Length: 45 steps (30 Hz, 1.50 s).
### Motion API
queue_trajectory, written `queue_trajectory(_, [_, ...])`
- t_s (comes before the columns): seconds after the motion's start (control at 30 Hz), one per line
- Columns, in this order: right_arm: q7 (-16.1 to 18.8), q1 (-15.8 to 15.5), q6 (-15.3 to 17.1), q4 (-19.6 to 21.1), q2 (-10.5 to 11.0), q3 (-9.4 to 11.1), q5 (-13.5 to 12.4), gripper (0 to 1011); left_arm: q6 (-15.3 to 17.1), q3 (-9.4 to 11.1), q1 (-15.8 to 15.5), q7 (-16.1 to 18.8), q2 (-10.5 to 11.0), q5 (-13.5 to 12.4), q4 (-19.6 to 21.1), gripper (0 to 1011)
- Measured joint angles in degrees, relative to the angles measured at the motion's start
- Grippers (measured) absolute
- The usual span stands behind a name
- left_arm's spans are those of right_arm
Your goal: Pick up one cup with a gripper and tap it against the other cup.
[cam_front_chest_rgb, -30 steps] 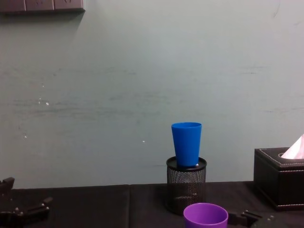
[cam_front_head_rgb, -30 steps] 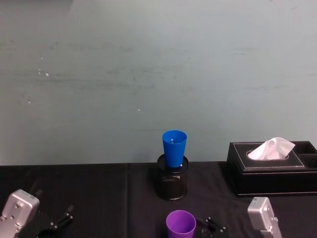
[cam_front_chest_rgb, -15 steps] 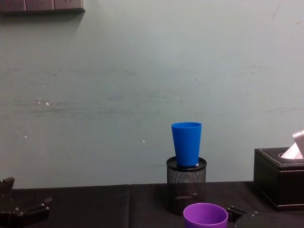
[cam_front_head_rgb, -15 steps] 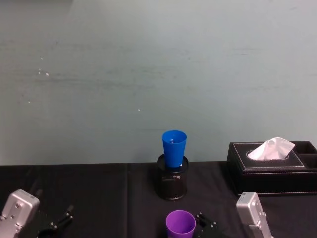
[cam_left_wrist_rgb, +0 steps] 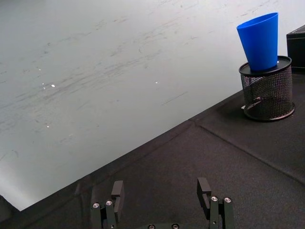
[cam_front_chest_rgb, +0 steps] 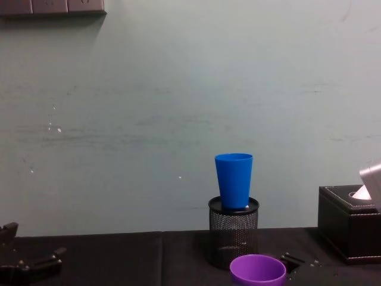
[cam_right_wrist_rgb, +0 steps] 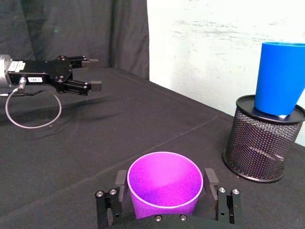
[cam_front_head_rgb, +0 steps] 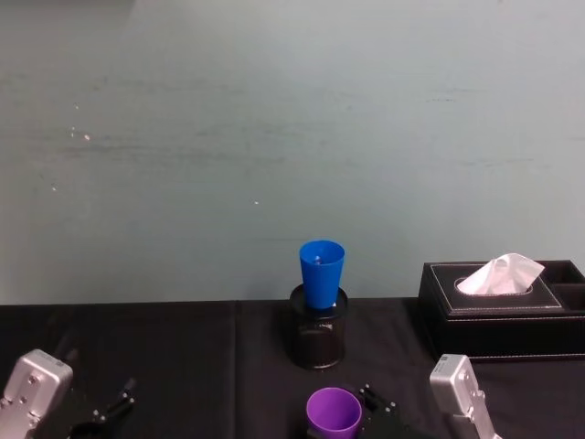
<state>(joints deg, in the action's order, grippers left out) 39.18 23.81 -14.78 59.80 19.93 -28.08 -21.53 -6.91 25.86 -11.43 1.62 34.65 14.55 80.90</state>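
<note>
– Half of the purple cup is cut off at the head view's lower edge, so where its base meets the desk is out of sight.
– The right wrist view helps. It is smooth, tapered and mouth up, standing between the spread fingers of the right gripper. I cannot tell whether they touch it.
– And the blue cup?
– Upright on the upturned mesh pen holder, behind the purple one. The left gripper sits at the near left, fingers apart, holding nothing.
</note>
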Motion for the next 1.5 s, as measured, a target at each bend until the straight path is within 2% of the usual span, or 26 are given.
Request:
queue_trajectory(0.37, [-0.34, -0.46, -0.97, 0.15, -0.16, 0.39, 1.07, 1003, 0.00, 0.00, 0.00, 0.00, 0.00, -0.01, 0.00, 1000])
queue_trajectory(0.8, [-0.33, -0.43, -0.93, 0.14, -0.12, 0.39, 0.93, 1003, 0.00, 0.00, 0.00, 0.00, 0.00, 0.00, 0.00, 1000])
queue_trajectory(1.07, [-0.32, -0.40, -0.89, 0.12, -0.12, 0.38, 0.86, 862, 0.00, 0.00, 0.00, 0.00, 0.00, 0.00, 0.00, 1000])
queue_trajectory(1.1, [-0.31, -0.39, -0.88, 0.12, -0.12, 0.38, 0.85, 810, 0.00, 0.00, 0.00, 0.00, 0.00, 0.00, 0.00, 1000])
queue_trajectory(1.5, [-0.29, -0.36, -0.84, 0.12, -0.12, 0.38, 0.78, 746, 0.00, 0.00, 0.00, 0.00, 0.00, 0.00, 0.00, 1000])
